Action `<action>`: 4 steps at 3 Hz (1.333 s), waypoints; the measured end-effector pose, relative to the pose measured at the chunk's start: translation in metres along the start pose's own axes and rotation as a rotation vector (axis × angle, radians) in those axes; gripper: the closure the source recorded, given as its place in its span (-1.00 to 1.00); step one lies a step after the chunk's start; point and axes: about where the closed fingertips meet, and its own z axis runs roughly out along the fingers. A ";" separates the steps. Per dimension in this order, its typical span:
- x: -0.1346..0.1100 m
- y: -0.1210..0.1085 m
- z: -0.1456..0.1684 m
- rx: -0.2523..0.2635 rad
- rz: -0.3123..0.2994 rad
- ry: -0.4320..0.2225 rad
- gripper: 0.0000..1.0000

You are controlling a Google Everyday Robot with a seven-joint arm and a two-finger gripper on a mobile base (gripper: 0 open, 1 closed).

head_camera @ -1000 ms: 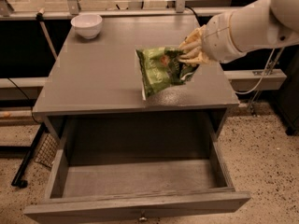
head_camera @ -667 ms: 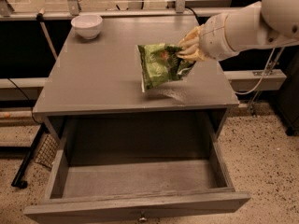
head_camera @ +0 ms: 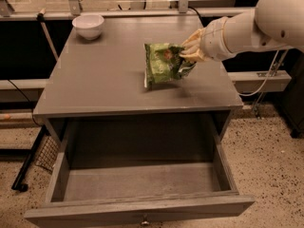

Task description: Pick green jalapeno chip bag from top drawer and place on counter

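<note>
The green jalapeno chip bag [head_camera: 163, 63] hangs from my gripper [head_camera: 189, 52], which is shut on its right edge. The bag is over the right half of the counter [head_camera: 104, 75], its lower corner at or just above the surface. My white arm reaches in from the upper right. The top drawer [head_camera: 142, 184] stands pulled fully open below the counter, its inside bare, with a small metal knob [head_camera: 145, 221] on the front panel.
A white bowl [head_camera: 88, 25] stands at the counter's back left corner. A rail with metal posts runs behind the counter. A white cable hangs at the right. A black stand leg sits on the speckled floor at the left.
The gripper has carried the bag a little farther back over the counter and slightly down. The drawer and bowl have not moved.
</note>
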 end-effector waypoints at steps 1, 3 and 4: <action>0.000 0.001 0.003 -0.004 0.004 -0.002 0.53; -0.003 0.002 0.006 -0.008 0.002 -0.005 -0.42; -0.004 0.003 0.007 -0.011 0.001 -0.007 -0.86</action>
